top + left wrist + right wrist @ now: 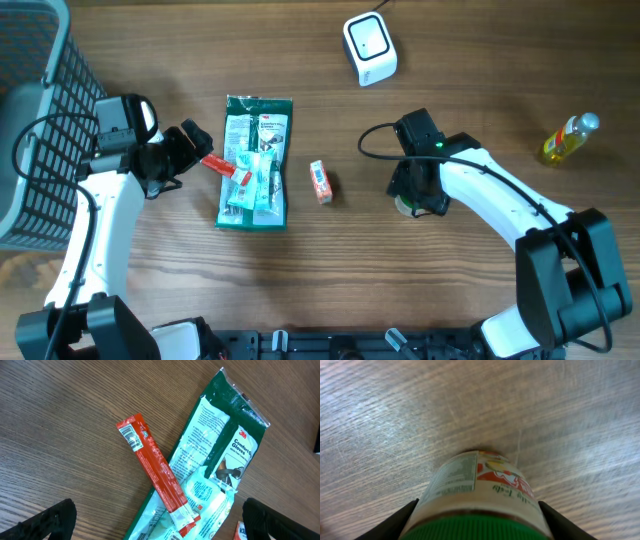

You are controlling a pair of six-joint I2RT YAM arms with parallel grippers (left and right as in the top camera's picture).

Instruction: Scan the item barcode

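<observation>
The green glove pack (255,165) was seen mid-table under the wide-spread left gripper (160,522). The green-lidded jar (470,480), further right, was flanked by the right gripper (477,522) and possibly touched, but a firm grip could not be told. A red sachet (155,472) was laid across the pack.
</observation>
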